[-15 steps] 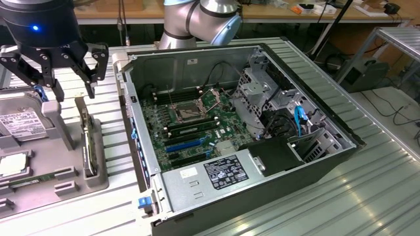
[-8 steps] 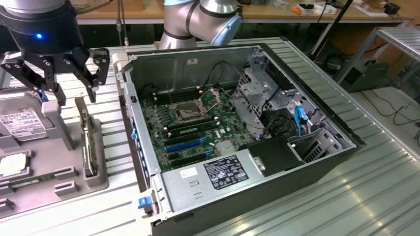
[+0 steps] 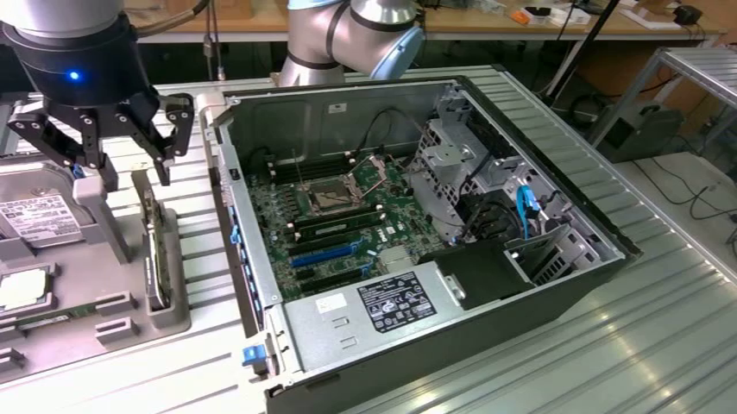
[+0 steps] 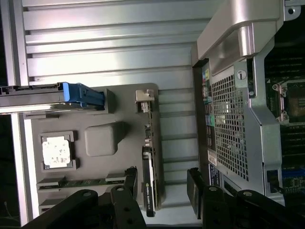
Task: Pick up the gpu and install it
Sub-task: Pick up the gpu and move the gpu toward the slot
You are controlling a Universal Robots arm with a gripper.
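In the exterior view, the gpu (image 3: 154, 250) stands on edge in a slot of the tray (image 3: 127, 323), below my gripper (image 3: 133, 172) and clear of it. From the gpu, the hard drive (image 3: 34, 216) sits at nine o'clock on the same tray. The processor (image 3: 23, 289) is at eight. The computer case (image 3: 484, 345) is at three, with the motherboard (image 3: 334, 216) inside it.

No writing is readable: the black label (image 3: 403, 300) on the power supply (image 3: 340, 321), the white label (image 3: 29, 217) on the hard drive (image 3: 55, 183) and the print on the gpu (image 4: 148, 187) are too small.
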